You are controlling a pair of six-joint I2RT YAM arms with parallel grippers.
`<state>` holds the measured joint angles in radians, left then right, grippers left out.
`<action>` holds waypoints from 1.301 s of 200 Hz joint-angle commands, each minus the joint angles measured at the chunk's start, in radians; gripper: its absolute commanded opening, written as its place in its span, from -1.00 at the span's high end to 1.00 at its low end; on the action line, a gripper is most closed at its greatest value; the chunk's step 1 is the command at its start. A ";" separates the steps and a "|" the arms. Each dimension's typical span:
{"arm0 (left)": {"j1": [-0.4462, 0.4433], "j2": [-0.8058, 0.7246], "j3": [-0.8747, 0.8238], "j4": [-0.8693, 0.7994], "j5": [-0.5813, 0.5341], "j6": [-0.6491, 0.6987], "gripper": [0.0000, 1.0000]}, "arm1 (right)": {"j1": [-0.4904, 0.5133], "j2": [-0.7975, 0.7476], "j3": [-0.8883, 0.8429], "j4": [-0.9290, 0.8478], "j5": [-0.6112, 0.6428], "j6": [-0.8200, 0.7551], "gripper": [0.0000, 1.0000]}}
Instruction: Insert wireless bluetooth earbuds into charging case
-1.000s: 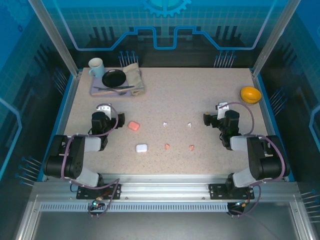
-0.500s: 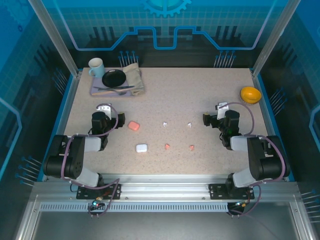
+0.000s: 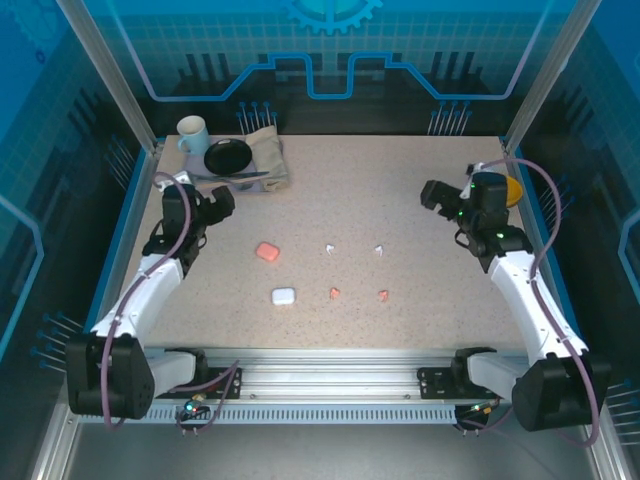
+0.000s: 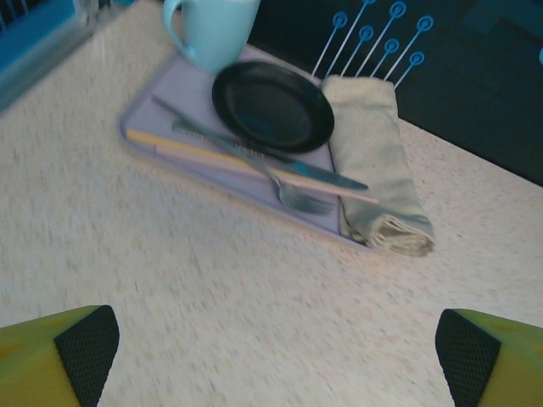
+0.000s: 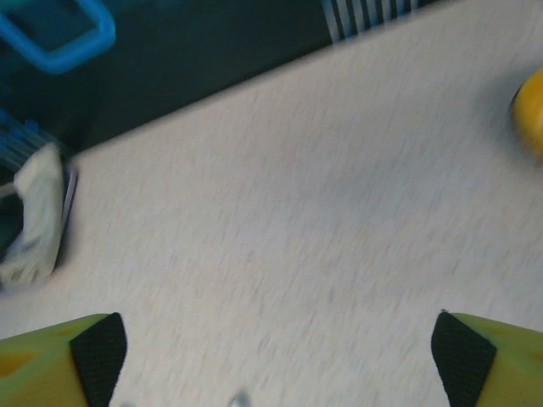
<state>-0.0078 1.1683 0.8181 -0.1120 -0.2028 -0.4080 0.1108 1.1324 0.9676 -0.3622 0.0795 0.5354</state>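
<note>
Four tiny earbuds lie mid-table: two white (image 3: 330, 247) (image 3: 379, 250) and two salmon-pink (image 3: 335, 293) (image 3: 383, 295). A pink charging case (image 3: 266, 251) and a white charging case (image 3: 283, 296) lie shut to their left. My left gripper (image 3: 216, 202) hovers open near the tray, far-left of the cases; its fingertips (image 4: 85, 348) frame bare table. At the far right my right gripper (image 3: 433, 192) is open, beyond the earbuds, with nothing between its pads (image 5: 100, 352). A small white blur (image 5: 240, 398) at the bottom edge of the right wrist view may be an earbud.
A lilac tray (image 4: 140, 114) at the back left carries a pale mug (image 4: 216, 30), a black plate (image 4: 271, 106), cutlery (image 4: 280, 174) and a folded napkin (image 4: 373, 170). An orange bowl (image 3: 510, 188) sits at the back right behind my right wrist.
Both arms have unfolded and raised their grippers nearly straight up. The earbuds and cases have not moved.
</note>
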 commanded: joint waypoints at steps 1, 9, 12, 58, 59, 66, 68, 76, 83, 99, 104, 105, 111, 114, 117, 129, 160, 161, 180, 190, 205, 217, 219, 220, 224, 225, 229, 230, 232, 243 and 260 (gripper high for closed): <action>-0.015 -0.021 0.062 -0.353 0.097 -0.239 -0.98 | 0.157 0.043 0.058 -0.326 -0.088 0.141 -0.85; -0.019 -0.022 0.074 -0.391 0.122 -0.271 -0.98 | 0.234 0.071 0.079 -0.363 -0.077 0.184 -0.84; -0.021 -0.020 0.077 -0.402 0.132 -0.280 -0.98 | 0.265 0.083 0.086 -0.373 -0.078 0.196 -0.84; -0.027 0.059 0.165 -0.494 0.227 -0.326 -0.98 | 0.678 0.419 0.330 -0.510 0.022 0.386 -0.80; -0.027 0.061 0.168 -0.497 0.226 -0.326 -0.98 | 0.686 0.430 0.337 -0.515 0.026 0.389 -0.80; -0.027 0.077 0.191 -0.514 0.215 -0.318 -0.98 | 0.726 0.502 0.394 -0.543 0.036 0.409 -0.80; -0.027 0.083 0.197 -0.517 0.212 -0.314 -0.98 | 0.739 0.523 0.418 -0.551 0.036 0.413 -0.80; -0.026 0.099 0.221 -0.532 0.191 -0.301 -0.98 | 0.783 0.606 0.499 -0.584 0.043 0.433 -0.80; -0.025 0.110 0.242 -0.549 0.165 -0.290 -0.98 | 0.820 0.677 0.571 -0.618 0.058 0.444 -0.81; -0.018 0.135 0.282 -0.579 0.115 -0.276 -0.98 | 0.883 0.837 0.737 -0.699 0.079 0.463 -0.82; -0.011 0.142 0.291 -0.586 0.108 -0.275 -0.98 | 0.897 0.882 0.793 -0.722 0.086 0.466 -0.82; -0.011 0.143 0.294 -0.587 0.105 -0.275 -0.98 | 0.900 0.891 0.803 -0.727 0.088 0.467 -0.82; -0.001 0.149 0.301 -0.590 0.103 -0.276 -0.98 | 0.917 0.940 0.859 -0.757 0.095 0.473 -0.82; 0.002 0.152 0.304 -0.588 0.104 -0.277 -0.98 | 0.923 0.961 0.885 -0.768 0.094 0.475 -0.82; 0.008 0.155 0.305 -0.588 0.106 -0.279 -0.98 | 0.929 0.983 0.910 -0.779 0.093 0.478 -0.82; 0.029 0.166 0.315 -0.587 0.120 -0.285 -0.98 | 0.944 1.049 0.979 -0.805 0.090 0.486 -0.82; 0.061 0.193 0.335 -0.579 0.140 -0.298 -0.98 | 0.966 1.112 1.010 -0.795 0.067 0.529 -0.81; 0.062 0.193 0.336 -0.579 0.141 -0.298 -0.98 | 0.966 1.113 1.010 -0.795 0.066 0.530 -0.81; 0.069 0.208 0.345 -0.574 0.152 -0.296 -0.98 | 0.967 1.136 1.017 -0.782 0.061 0.536 -0.77; 0.073 0.212 0.344 -0.573 0.153 -0.295 -0.98 | 0.969 1.151 1.031 -0.778 0.063 0.535 -0.76; 0.076 0.216 0.343 -0.570 0.155 -0.291 -0.98 | 0.971 1.175 1.057 -0.778 0.058 0.532 -0.75; 0.080 0.216 0.342 -0.567 0.156 -0.287 -0.98 | 0.972 1.188 1.082 -0.782 0.052 0.528 -0.73; 0.081 0.217 0.342 -0.567 0.157 -0.286 -0.98 | 0.973 1.189 1.088 -0.783 0.051 0.528 -0.73; 0.081 0.217 0.342 -0.566 0.156 -0.286 -0.98 | 0.972 1.189 1.090 -0.784 0.051 0.528 -0.73; 0.083 0.216 0.342 -0.568 0.157 -0.286 -0.98 | 0.972 1.221 1.100 -0.788 0.049 0.528 -0.73; 0.083 0.215 0.342 -0.568 0.157 -0.286 -0.98 | 0.973 1.224 1.102 -0.789 0.049 0.528 -0.73; 0.084 0.215 0.340 -0.566 0.158 -0.285 -0.98 | 0.974 1.233 1.111 -0.791 0.048 0.528 -0.73; 0.084 0.215 0.340 -0.566 0.159 -0.285 -0.98 | 0.974 1.234 1.112 -0.791 0.047 0.528 -0.73; 0.084 0.215 0.340 -0.566 0.160 -0.285 -0.98 | 0.974 1.238 1.117 -0.792 0.046 0.528 -0.73; 0.087 0.213 0.338 -0.563 0.162 -0.284 -0.98 | 0.975 1.258 1.135 -0.802 0.048 0.532 -0.72; 0.092 0.211 0.338 -0.561 0.167 -0.283 -0.98 | 0.978 1.281 1.152 -0.811 0.049 0.537 -0.70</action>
<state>0.0704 1.3781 1.1316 -0.6609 -0.0616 -0.6941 1.0729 2.3634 2.0811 -1.1179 0.1379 1.0477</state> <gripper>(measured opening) 0.990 0.858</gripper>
